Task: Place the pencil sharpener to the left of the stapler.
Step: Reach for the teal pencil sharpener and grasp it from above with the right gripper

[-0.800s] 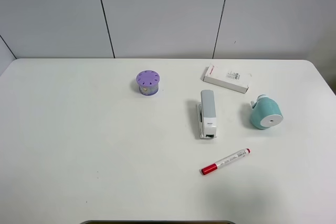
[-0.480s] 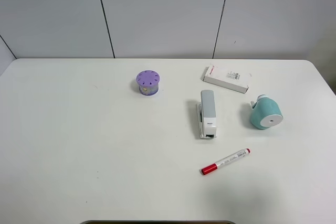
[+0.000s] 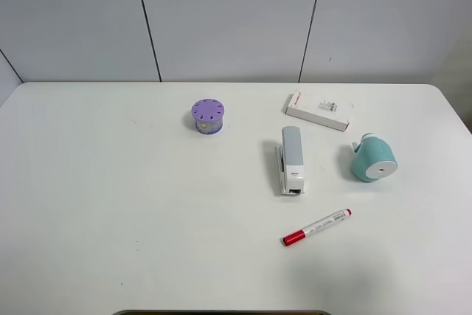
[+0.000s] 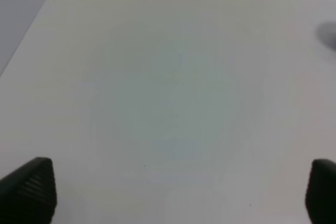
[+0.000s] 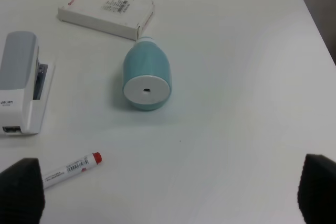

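Right tool (image 5: 169, 188): fingers spread wide, holding nothing, above the desk (image 5: 236, 129).
Left tool (image 4: 176, 191): likewise spread, empty.
Pencil sharpener (image 5: 147, 77): teal, lying on its side, right of the stapler (image 5: 21, 82) and apart from it.
White box (image 5: 105, 11): near the pencil sharpener's narrow end.
Red-capped marker (image 5: 71, 169): in front of the stapler.
Purple cylinder (image 3: 208, 116): well left.

Teal rounded plastic pencil sharpener (image 3: 374, 158), white circular face. Long narrow stapler (image 3: 292, 158), light grey over white. Round purple cylinder (image 3: 207, 115), darker dots on top. White marker (image 3: 316, 227), red cap. Flat white box (image 3: 318, 111), red print. Plain white worktop (image 3: 110, 182).
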Tool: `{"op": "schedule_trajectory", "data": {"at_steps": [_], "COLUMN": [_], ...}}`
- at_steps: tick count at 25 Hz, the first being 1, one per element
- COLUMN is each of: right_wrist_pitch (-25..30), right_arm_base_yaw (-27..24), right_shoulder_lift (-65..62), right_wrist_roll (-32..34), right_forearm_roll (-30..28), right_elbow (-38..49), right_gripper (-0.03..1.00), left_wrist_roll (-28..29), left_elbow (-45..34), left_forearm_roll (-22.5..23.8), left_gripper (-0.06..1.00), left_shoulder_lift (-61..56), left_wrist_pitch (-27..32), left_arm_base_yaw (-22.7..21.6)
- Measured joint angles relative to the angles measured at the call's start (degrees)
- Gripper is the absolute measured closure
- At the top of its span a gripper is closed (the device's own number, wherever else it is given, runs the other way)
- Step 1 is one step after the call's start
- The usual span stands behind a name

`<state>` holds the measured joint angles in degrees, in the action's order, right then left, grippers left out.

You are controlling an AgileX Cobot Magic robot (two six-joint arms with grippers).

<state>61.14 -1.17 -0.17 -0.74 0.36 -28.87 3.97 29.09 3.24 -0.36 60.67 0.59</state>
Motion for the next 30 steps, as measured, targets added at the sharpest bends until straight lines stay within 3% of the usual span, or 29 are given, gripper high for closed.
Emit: {"op": "schedule_trajectory", "data": {"at_steps": [30], "right_wrist_pitch": [-0.01], "right_arm_base_yaw": [1.2], "right_shoulder_lift": [1.62], "right_wrist_roll": [1.07], "right_forearm_roll": [-0.36], "right_elbow": [-0.18], "right_gripper": [0.01], "left_wrist_roll": [0.0], "left_elbow": [0.0], "left_forearm_roll": [0.0], "left_gripper": [-0.01], "left_shoulder_lift": [0.0], "left_wrist_pitch": [0.0], "left_arm_base_yaw": [0.0]}}
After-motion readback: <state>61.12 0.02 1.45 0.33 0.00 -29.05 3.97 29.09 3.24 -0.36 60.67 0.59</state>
